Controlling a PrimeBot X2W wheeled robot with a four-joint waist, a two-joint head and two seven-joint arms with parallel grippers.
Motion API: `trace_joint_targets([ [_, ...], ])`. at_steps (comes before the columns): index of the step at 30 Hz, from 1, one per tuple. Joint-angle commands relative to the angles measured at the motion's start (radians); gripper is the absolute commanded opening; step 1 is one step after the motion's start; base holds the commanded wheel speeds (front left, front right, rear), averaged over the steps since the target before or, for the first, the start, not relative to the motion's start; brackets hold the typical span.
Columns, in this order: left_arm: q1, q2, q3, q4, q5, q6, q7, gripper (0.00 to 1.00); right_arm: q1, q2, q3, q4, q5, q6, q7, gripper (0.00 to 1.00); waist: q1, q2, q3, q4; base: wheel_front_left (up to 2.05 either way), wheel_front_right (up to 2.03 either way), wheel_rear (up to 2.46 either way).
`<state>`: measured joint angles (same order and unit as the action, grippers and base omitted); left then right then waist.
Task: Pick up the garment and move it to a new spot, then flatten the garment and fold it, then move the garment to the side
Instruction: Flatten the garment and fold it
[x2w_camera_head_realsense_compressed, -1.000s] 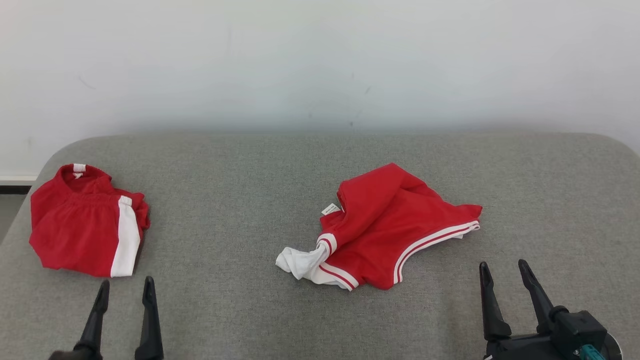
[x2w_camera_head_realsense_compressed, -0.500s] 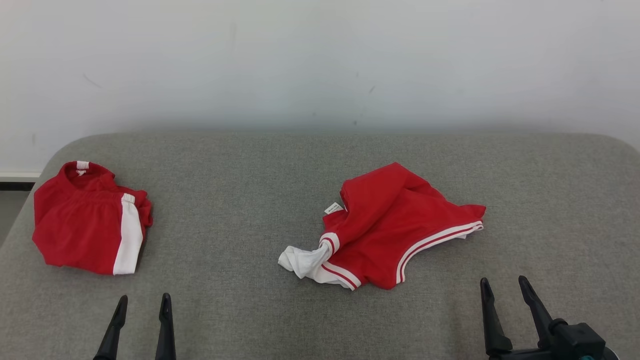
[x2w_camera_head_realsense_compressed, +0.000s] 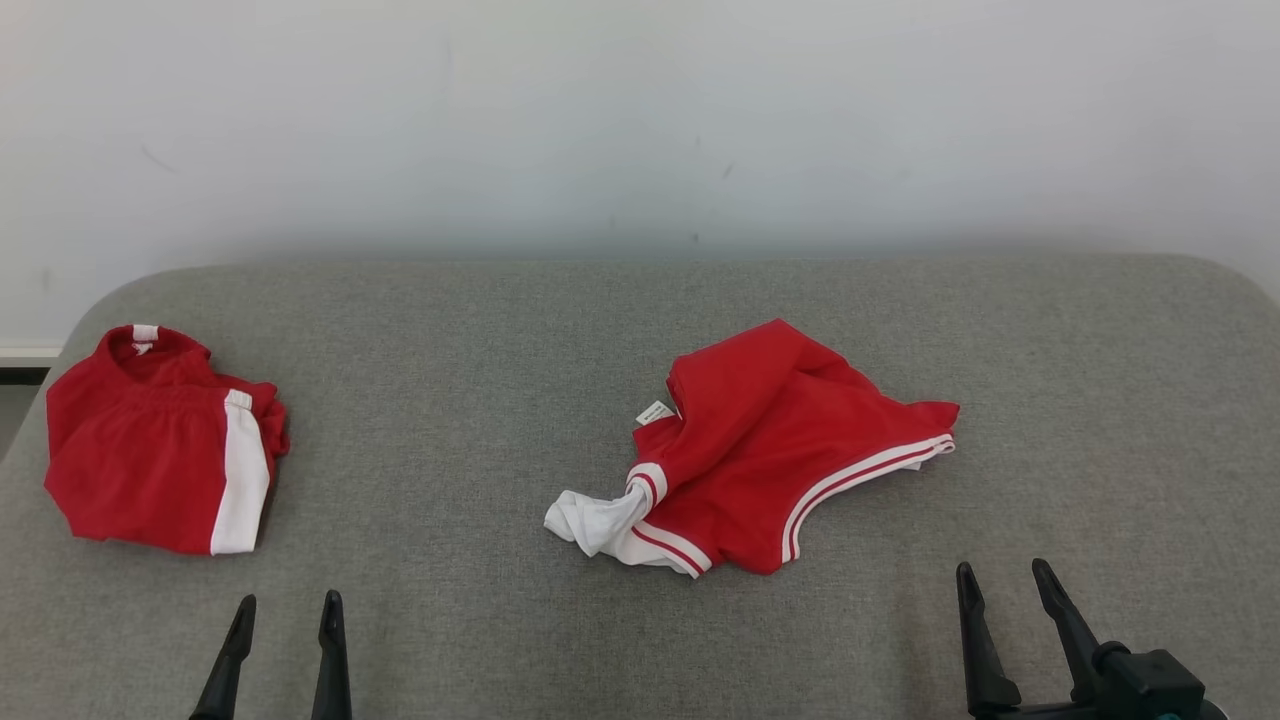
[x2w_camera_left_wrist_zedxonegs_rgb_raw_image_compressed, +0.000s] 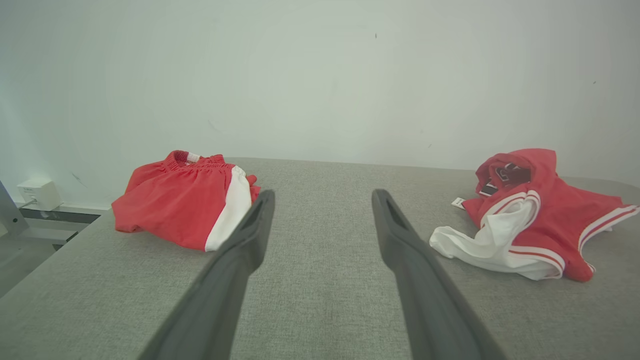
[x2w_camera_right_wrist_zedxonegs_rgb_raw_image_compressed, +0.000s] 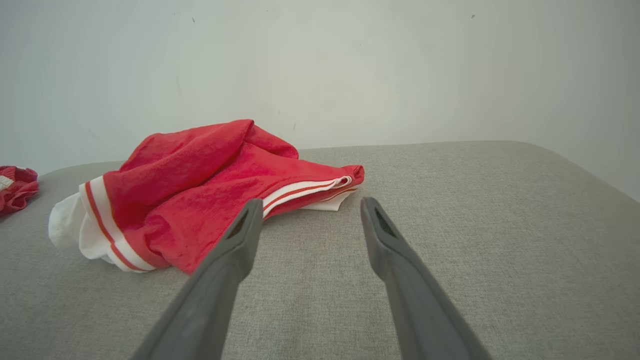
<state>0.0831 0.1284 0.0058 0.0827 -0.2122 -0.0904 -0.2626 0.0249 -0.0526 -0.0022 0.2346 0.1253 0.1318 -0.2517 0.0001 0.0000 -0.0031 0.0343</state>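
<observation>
Currently the red garment (x2w_camera_head_realsense_compressed: 780, 440) lies crumpled at the middle of the grey table (x2w_camera_head_realsense_compressed: 500, 350), with white striped trim; left gripper (x2w_camera_head_realsense_compressed: 288, 598) and right gripper (x2w_camera_head_realsense_compressed: 1001, 566) stand open and empty

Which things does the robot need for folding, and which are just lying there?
For the job: crumpled red-and-white garment, left gripper, right gripper, both open.
Just lying about: folded red garment at the left, small white box by the wall.
</observation>
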Motion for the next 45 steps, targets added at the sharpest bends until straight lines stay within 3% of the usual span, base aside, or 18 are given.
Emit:
trace_joint_targets([
  [1,0.002,-0.006,0.004,0.002,0.012,-0.005,-0.003,1.00,0.001,-0.001,0.000,0.001,0.007,-0.002,-0.005,1.00,-0.0001,0.0000,0.001,-0.001,0.00,0.00,0.00],
  [14,-0.052,-0.009,-0.001,0.014,0.030,-0.026,-0.003,1.00,-0.023,0.001,0.009,0.000,0.003,-0.002,-0.006,1.00,-0.0001,0.0000,0.025,-0.018,0.00,0.00,0.00],
  [20,-0.233,0.012,-0.093,0.058,0.030,-0.039,-0.003,1.00,-0.050,0.002,0.035,0.013,0.016,-0.002,-0.009,1.00,-0.0001,0.0000,0.078,-0.066,0.00,0.00,0.00],
  [26,-0.381,0.033,-0.246,0.163,-0.017,-0.038,-0.003,1.00,-0.085,0.002,0.063,0.029,0.031,-0.002,-0.012,1.00,-0.0001,0.0000,0.133,-0.127,0.00,0.00,0.00],
  [35,-0.457,0.066,-0.454,0.331,-0.124,-0.039,-0.003,1.00,-0.126,0.002,0.076,0.043,0.048,-0.002,-0.014,1.00,-0.0001,0.0000,0.196,-0.195,0.00,0.00,0.00],
  [41,-0.492,0.083,-0.486,0.431,-0.152,-0.039,-0.003,1.00,-0.133,0.002,0.079,0.035,0.045,-0.002,-0.013,1.00,-0.0001,0.0000,0.203,-0.213,0.00,0.00,0.00],
  [42,-0.499,0.080,-0.479,0.445,-0.161,-0.039,-0.003,0.49,-0.132,0.002,0.078,0.034,0.043,-0.002,-0.013,1.00,-0.0001,0.0000,0.201,-0.213,0.00,0.00,0.00],
  [43,-0.503,0.079,-0.475,0.457,-0.166,-0.039,-0.003,0.07,-0.129,0.002,0.077,0.033,0.041,-0.002,-0.013,1.00,-0.0001,0.0000,0.197,-0.212,0.00,0.00,0.00],
  [44,-0.510,0.078,-0.469,0.466,-0.171,-0.039,-0.003,0.00,-0.126,0.002,0.077,0.032,0.039,-0.002,-0.013,1.00,-0.0001,0.0000,0.194,-0.210,0.00,0.00,0.00],
  [45,-0.517,0.078,-0.463,0.475,-0.174,-0.039,-0.003,0.00,-0.123,0.002,0.080,0.030,0.037,-0.002,-0.013,1.00,-0.0001,0.0000,0.191,-0.206,0.00,0.00,0.00],
])
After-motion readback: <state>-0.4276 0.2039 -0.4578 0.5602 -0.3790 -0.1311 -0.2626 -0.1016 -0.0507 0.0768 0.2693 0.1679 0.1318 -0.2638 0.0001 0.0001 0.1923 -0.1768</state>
